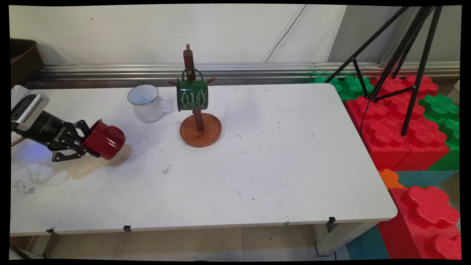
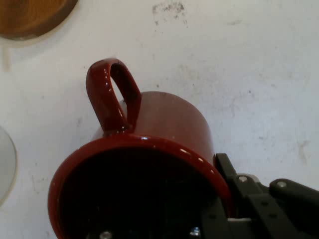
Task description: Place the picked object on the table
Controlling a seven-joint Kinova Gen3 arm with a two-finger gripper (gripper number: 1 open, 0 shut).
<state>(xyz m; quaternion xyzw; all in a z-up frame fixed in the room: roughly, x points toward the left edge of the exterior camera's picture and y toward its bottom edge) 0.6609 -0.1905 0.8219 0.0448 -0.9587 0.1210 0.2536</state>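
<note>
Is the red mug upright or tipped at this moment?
Tipped. The red mug is held sideways by the gripper, its fingers clamped on the rim, the mouth toward the hand camera and the handle up.

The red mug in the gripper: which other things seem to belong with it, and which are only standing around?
In use: gripper shut on the red mug, held on its side; wooden mug tree; green mug hanging on it; white mug (likely).

Standing around: foam blocks, tripod, basket.
</note>
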